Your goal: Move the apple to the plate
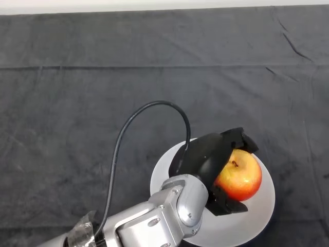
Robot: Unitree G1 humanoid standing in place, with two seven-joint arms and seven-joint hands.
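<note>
The bench is covered by a dark grey cloth with a few creases, one long fold line running across it towards the far edge and short wrinkles near the far right corner. A pale strip shows beyond the far edge.

Near the near edge, right of the middle, sits a round white plate. The apple, red and yellow with its stem end facing up, is over the right part of the plate, towards its far side. Whether the fruit rests on the plate or is held just above it cannot be told from this view.

The silver-grey arm comes in from the near left corner and lies across the left part of the plate. Its black hand is wrapped round the left side of the apple: the fingers curl over the far side of the fruit, and the thumb presses in from the near side, so the apple is pinched between them. The right half of the apple is uncovered and faces the plate's right rim. The palm hides the apple's left side and part of the plate beneath it.
</note>
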